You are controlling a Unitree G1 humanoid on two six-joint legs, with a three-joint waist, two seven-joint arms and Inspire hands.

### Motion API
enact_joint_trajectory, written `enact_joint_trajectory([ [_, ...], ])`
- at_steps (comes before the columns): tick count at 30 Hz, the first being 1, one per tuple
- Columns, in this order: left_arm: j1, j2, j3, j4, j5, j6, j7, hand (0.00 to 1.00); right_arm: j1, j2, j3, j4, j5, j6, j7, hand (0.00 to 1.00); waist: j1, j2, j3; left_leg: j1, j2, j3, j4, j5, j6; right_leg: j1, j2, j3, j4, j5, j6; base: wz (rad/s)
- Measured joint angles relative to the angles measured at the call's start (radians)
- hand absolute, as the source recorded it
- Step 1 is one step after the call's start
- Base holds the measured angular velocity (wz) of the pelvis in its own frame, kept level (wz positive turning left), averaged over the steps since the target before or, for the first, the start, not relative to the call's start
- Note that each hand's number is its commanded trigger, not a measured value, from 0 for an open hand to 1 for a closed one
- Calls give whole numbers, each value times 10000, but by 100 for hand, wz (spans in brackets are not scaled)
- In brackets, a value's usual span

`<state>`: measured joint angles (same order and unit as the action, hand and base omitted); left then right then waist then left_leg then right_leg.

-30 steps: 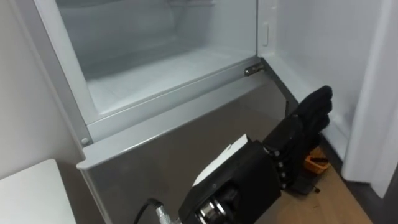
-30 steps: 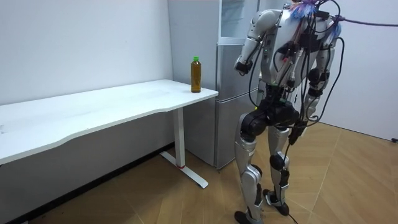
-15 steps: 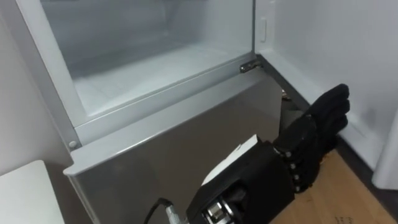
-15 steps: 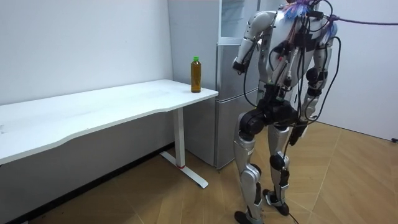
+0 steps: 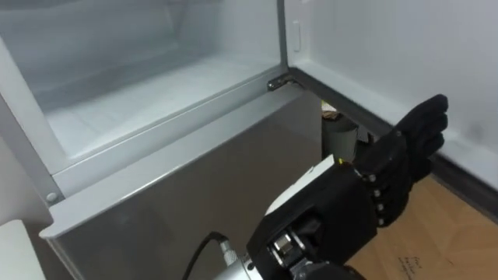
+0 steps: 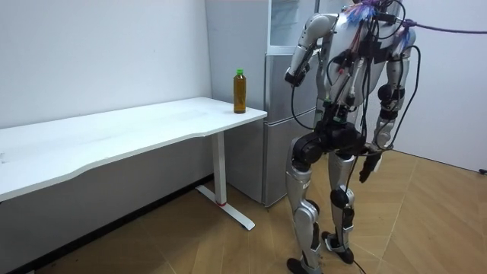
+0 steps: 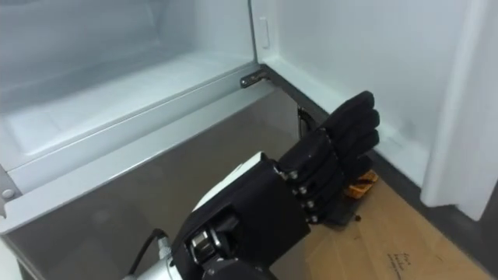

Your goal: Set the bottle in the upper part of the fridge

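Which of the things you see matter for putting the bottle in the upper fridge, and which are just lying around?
Belongs to the job: bottle, not yet picked up; fridge, its upper compartment open; left hand, open, holding nothing.
Just lying about: white table the bottle stands on; small orange object on the floor by the fridge.

My head camera swings right, sliding the fridge compartment [image 5: 156, 93] toward the view's left and nearly losing the table corner [image 5: 6, 249]. My left hand [image 5: 405, 155] reaches farther right of the door hinge [image 5: 276, 82]. In the room view, my right hand [image 6: 364, 169] drifts off the thigh.
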<state>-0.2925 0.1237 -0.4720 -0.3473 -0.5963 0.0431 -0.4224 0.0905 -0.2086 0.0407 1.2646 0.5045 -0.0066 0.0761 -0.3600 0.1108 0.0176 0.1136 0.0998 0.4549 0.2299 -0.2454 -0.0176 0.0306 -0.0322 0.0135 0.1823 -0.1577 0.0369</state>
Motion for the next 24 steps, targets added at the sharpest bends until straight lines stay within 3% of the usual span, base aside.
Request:
enact_joint_trajectory([
  [5,2,178,-35,256,5,35,-19,0,-52,-41,165,-13,-21,-50,-99,0,188,0,3,-66,20,-129,2,-77,-131,-124,-6,-185,40,6,28,15],
  [8,3,276,-15,320,5,98,-34,0,-24,-38,150,-9,-6,-54,-106,0,315,-17,13,-177,-43,-453,4,-72,-123,-103,-84,-476,46,24,57,24],
  [15,17,428,-17,319,12,177,1,0,-15,18,305,29,-25,-50,-87,0,642,-283,106,-335,-154,-1027,-11,47,-69,49,-200,-966,27,16,75,22],
  [24,168,443,35,204,253,222,-41,0,-140,99,674,63,-346,-34,6,0,1231,-507,1,-514,-204,-1583,-5,67,-80,220,-255,-1507,-94,12,72,16],
])
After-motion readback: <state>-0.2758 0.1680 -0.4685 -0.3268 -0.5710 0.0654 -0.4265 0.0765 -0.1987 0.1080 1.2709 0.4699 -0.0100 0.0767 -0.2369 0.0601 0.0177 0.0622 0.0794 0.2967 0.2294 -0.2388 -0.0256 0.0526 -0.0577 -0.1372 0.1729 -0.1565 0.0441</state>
